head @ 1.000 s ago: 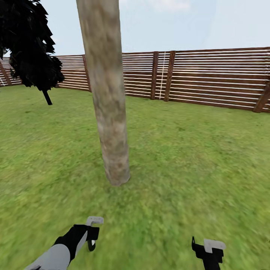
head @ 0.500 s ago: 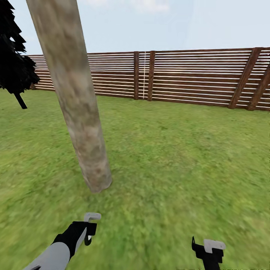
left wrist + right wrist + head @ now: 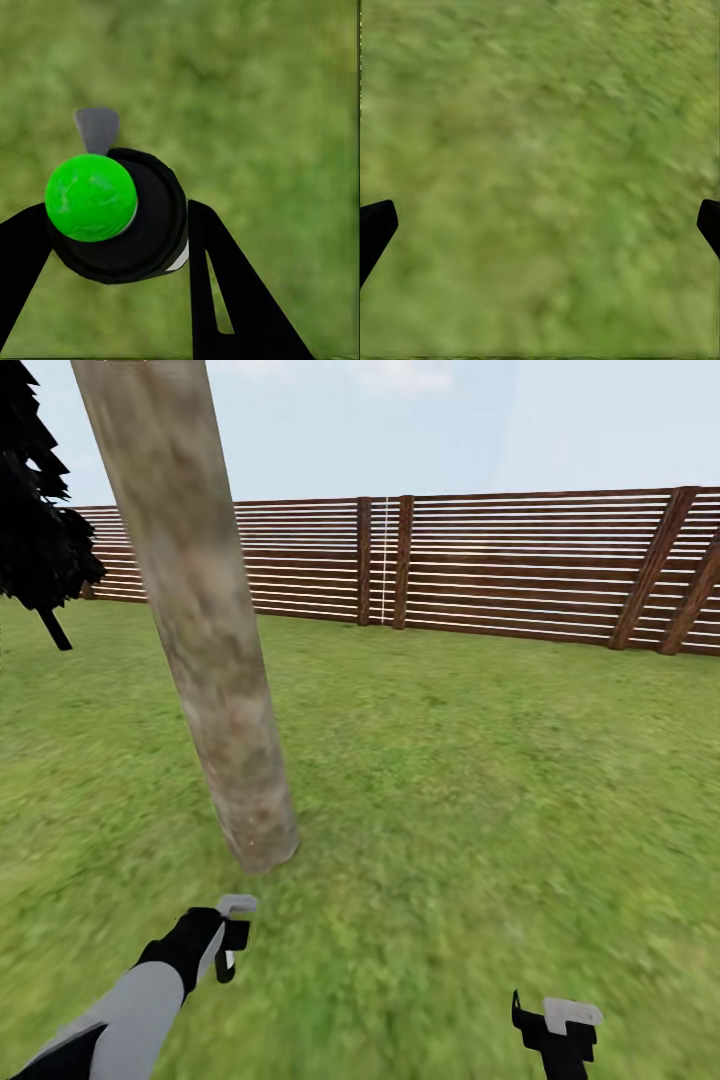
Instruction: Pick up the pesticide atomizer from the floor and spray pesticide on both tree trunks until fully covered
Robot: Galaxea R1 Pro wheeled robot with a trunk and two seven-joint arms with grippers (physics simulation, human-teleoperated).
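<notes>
- The left end effector [image 3: 228,938] is clamped on the pesticide atomizer [image 3: 124,217]; in the left wrist view the black bottle sits between the two dark fingers [image 3: 225,292], and its top reads bright green there rather than red.
- A small grey nozzle tab [image 3: 97,129] juts from the bottle over the lawn [image 3: 480,760].
- The right end effector [image 3: 560,1025] hangs low at the robot's right with its fingers wide apart, nothing between them but grass.
- Since half a second ago the view itself has barely shifted, while the left arm has stretched forward, carrying the bottle nearer to the foot of the tree trunk [image 3: 205,640].
- A second ago the trunk stood nearer the middle of the head view; the camera has since swung, so that shift is no move of the tree.
- The trunk leans slightly, mottled grey-brown, with the slatted fence [image 3: 520,570] well behind it and a dark tree [image 3: 40,530] off to the left.
- A few small specks of pesticide are visible on the trunk, so spraying probably has begun here.
- Judged from this, the arm is lining up the nozzle; aim looks the main risk, since the nozzle appears to face the grass.
</notes>
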